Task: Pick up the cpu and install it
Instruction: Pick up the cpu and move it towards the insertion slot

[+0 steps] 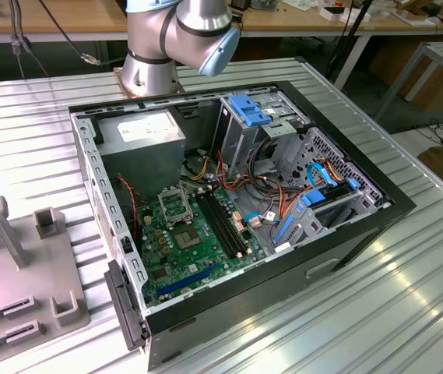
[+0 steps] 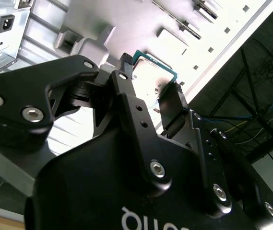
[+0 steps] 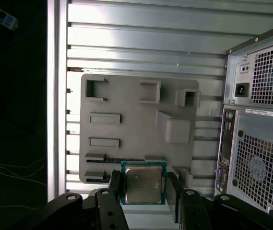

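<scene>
Over the tray, the gripper pinched the cpu between its fingers, pickup apparently done, while the socket, at the tray's three o'clock in the exterior view, looked unfilled.

Table: bears the computer case and the fixture tray.
Computer case: lies on its side with the open side up, just beside the fixture tray, to the exterior view's right of it.
Arm base: stands behind the case in the exterior view.
Motherboard: lies flat on the case floor, toward the exterior view's left.
Power supply: inside the case, behind the motherboard.
Socket frame: on the motherboard, between the power supply and the board's middle.
Memory slots: on the motherboard, to the exterior view's right of the socket frame.
Drive cage: inside the case, to the exterior view's right of the power supply.
Cpu: pinched by opposite edges between the fingers of the gripper, over one edge of the fixture tray in the first wrist view.
</scene>
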